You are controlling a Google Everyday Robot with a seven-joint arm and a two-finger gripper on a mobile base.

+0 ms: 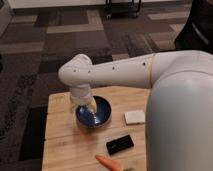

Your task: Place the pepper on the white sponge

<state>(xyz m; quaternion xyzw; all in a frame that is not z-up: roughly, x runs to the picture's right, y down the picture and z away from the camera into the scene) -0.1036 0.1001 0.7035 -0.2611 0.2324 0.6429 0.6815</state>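
Pepper lies at the near edge of the table, the white sponge farther off to its right, and my gripper hangs over the blue bowl, fingers released.

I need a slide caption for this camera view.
Gripper over the blue bowl; pepper lies apart from the white sponge.
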